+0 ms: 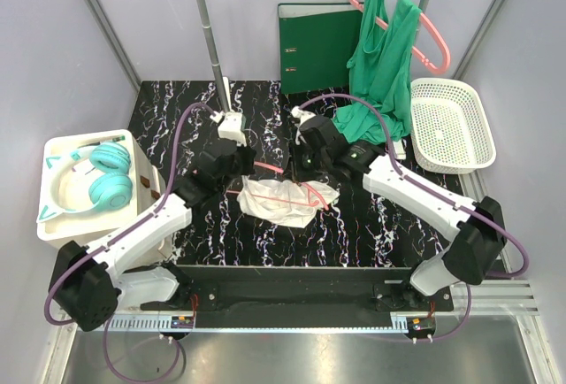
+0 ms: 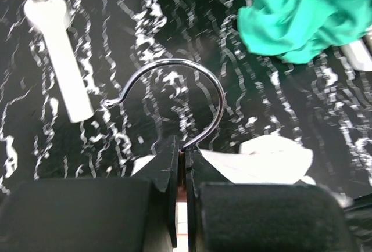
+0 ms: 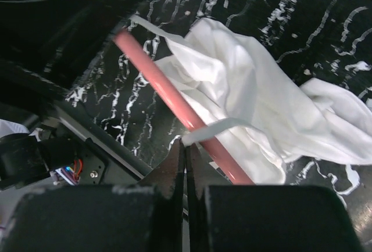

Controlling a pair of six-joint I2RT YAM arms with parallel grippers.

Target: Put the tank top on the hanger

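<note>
One hanger [image 3: 168,92] crosswise, hook [image 2: 216,83] in left claw [image 2: 181,150]

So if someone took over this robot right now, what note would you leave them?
Left claw: shut on the hanger, at the foot of its metal hook.
Right claw: shut on a strap of the white tank top.
The hanger is held up over the middle of the table, the top crumpled beneath the hanger's pink arm.
Done: both gripped, the strap lying across the arm.
Left: seat both straps on the hanger's shoulders; the top is not hung yet.
</note>
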